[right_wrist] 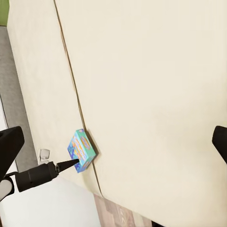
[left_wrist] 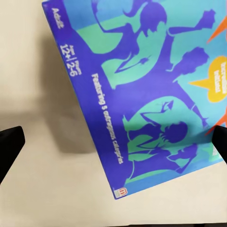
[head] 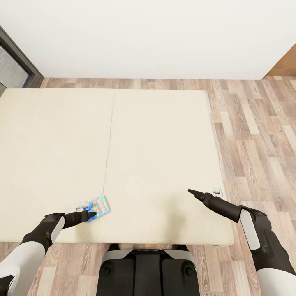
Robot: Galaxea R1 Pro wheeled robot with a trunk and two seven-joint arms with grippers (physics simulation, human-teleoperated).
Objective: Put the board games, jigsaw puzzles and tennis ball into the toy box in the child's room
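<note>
A small blue board game [head: 100,205] rests near the front edge of the beige bed [head: 156,139], left of the mattress seam. My left gripper [head: 86,214] is right beside its near end. The left wrist view looks straight onto the box lid [left_wrist: 142,94], which has purple figures on it. The two dark fingertips [left_wrist: 9,149] stand wide apart, so this gripper is open. The box casts a shadow on the mattress and looks tilted in the right wrist view [right_wrist: 82,150]. My right gripper [head: 194,192] hovers open over the bed's front right part, holding nothing.
Wood-plank floor [head: 255,123] runs along the bed's right side and behind it, up to a white wall [head: 156,37]. A dark window frame [head: 18,57] stands at the far left. My own base [head: 146,271] is against the bed's front edge.
</note>
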